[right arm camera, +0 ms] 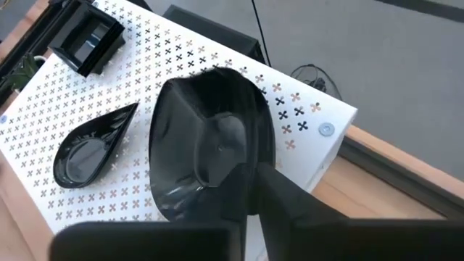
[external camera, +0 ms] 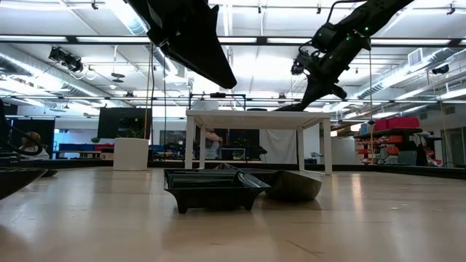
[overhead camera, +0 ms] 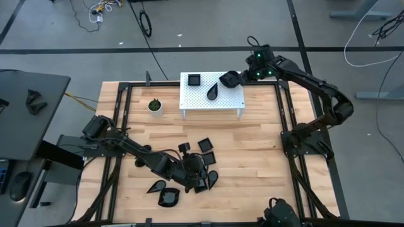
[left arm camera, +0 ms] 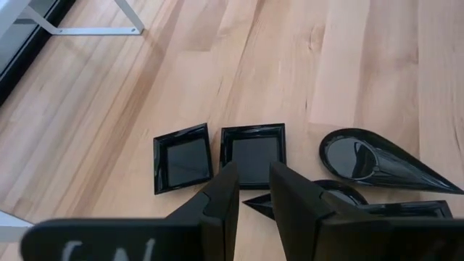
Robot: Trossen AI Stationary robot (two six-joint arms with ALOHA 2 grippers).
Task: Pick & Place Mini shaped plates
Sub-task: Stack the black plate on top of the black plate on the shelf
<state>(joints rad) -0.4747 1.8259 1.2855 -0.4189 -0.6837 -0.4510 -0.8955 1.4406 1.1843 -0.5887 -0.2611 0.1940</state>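
Resting between right tool [right arm camera: 250,181] fingers: leaf-shaped plate [right arm camera: 206,138]

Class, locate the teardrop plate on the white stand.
In the high view the teardrop plate lies mid-stand, between the square plate and the right gripper's rounded plate.

Both arms were dark, near-black, built of slim tubular links with bulkier rounded joint housings. The right arm [overhead camera: 315,85] carried small green indicator lights near its wrist. The left arm [overhead camera: 136,151] showed a blocky, matte shoulder section. Left end effector [left arm camera: 254,190]: two flat, wedge-shaped black fingers [left arm camera: 221,206], smooth and matte, tapering to blunt tips. Right end effector [right arm camera: 250,185]: same dark angular fingers. Pale, blurred lettering marked the left wrist body.
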